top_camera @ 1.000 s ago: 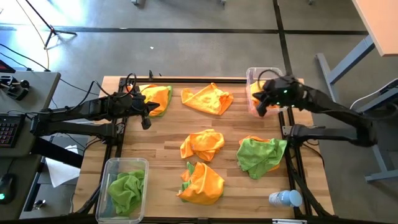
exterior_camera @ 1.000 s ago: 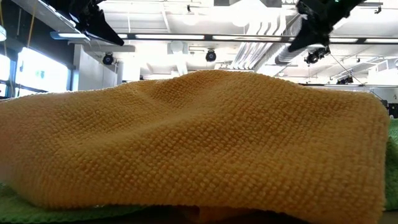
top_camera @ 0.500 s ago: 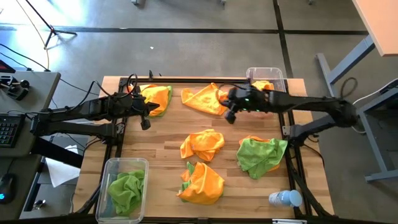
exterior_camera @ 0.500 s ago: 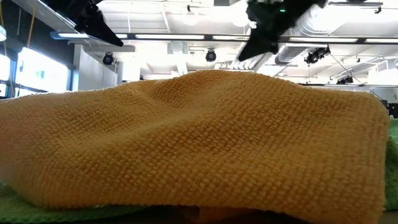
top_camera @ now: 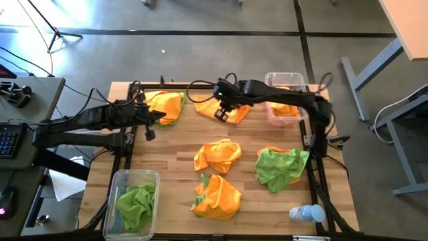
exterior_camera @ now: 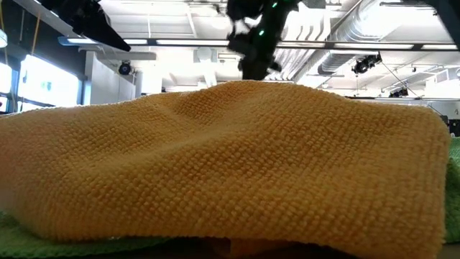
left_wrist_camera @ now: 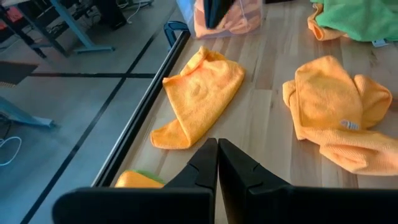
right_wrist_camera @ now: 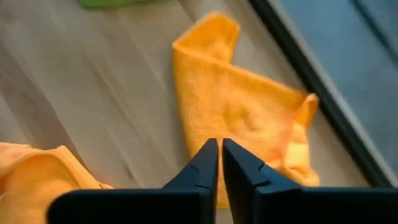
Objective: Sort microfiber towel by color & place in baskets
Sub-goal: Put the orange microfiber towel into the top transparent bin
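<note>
- Progress: sorting is under way, not near finished. One clear basket (top_camera: 134,179) at the near left corner holds a green towel (top_camera: 136,203); the other basket (top_camera: 286,81) at the far right edge holds orange cloth (top_camera: 286,110).
- Still loose on the table (top_camera: 174,155): a flat orange towel (top_camera: 235,107) at the far middle; an orange-over-green bundle (top_camera: 167,106) at the far left; a crumpled orange towel (top_camera: 217,154) at centre; an orange towel with green peeking out (top_camera: 217,195) near the front; a green towel lying over orange (top_camera: 279,165) to the right.
- Right gripper (top_camera: 221,114): hovers over the flat orange towel's middle, by its near edge, fingers nearly together, nothing between them. In its wrist view the tips (right_wrist_camera: 219,163) point at that towel (right_wrist_camera: 249,118). Judgement: this towel is the next pick; the fingers would have to spread first.
- Left gripper (top_camera: 149,133): waits at the far left, just beside the orange-over-green bundle, fingers pressed together and empty, as its wrist view shows (left_wrist_camera: 217,163).
- Other things: a small clear bottle with a blue cap (top_camera: 306,213) lies at the near right corner, apart from the towels.
- In the way: three piles mix both colours, so each likely needs separating before it goes to a basket. The low view is filled by an orange towel (exterior_camera: 230,165) close to the lens.
</note>
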